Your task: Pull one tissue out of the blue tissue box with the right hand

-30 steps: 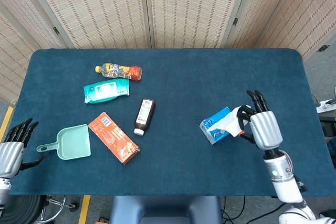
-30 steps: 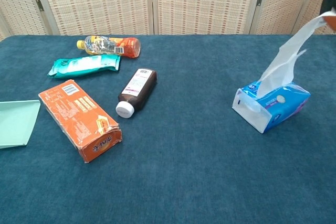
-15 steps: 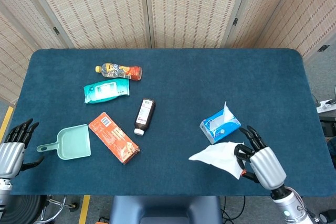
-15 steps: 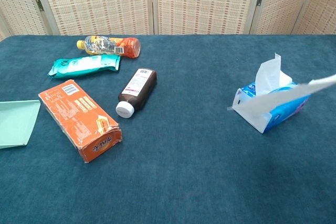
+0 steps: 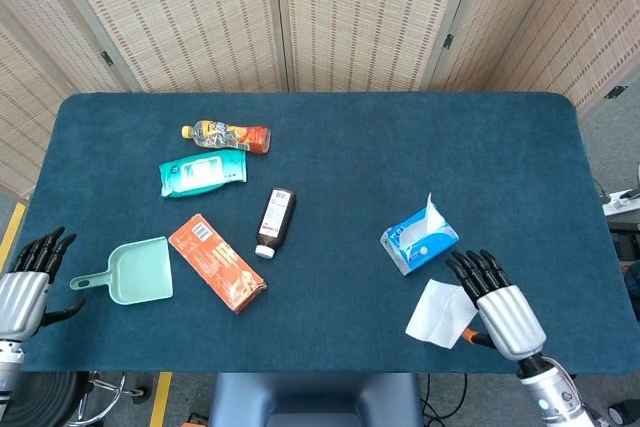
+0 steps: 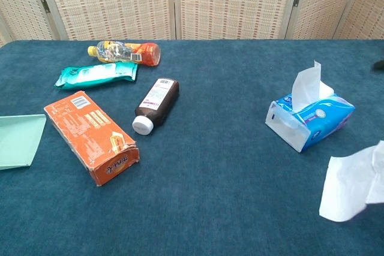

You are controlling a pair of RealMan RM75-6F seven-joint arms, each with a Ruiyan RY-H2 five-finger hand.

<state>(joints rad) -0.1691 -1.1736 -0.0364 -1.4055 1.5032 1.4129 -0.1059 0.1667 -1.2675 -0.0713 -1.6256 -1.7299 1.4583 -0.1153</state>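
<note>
Right hand: your right hand (image 5: 497,305) sits at the near right corner of the table (image 5: 350,177), fingers stretched out and apart, gripping nothing that I can make out.
Pulled tissue: the loose tissue (image 5: 440,312) lies flat on the cloth just left of that hand, its right edge touching or tucked under the hand, can't tell which.
Blue tissue box: the blue tissue box (image 5: 420,240) is just beyond the tissue and apart from it, with another white sheet (image 6: 308,86) standing up out of its slot.
Left hand: your left hand (image 5: 26,282) hangs off the near left edge, fingers extended and apart, nothing in it.
Labels: there's printing on the brown bottle (image 5: 275,221), the orange carton (image 5: 216,261), the teal wipes pack (image 5: 202,173) and the yellow-and-red drink bottle (image 5: 226,135), but it's all too small to read. The box's logo is no clearer.
Head view only: the left hand, the right hand but for a fingertip, and the whole mint dustpan (image 5: 132,273), handle included.
Chest view only: the box's white end flap and the sheet close up. Only a dark fingertip of the right hand shows here, and the tissue (image 6: 354,183) runs off the right edge.
</note>
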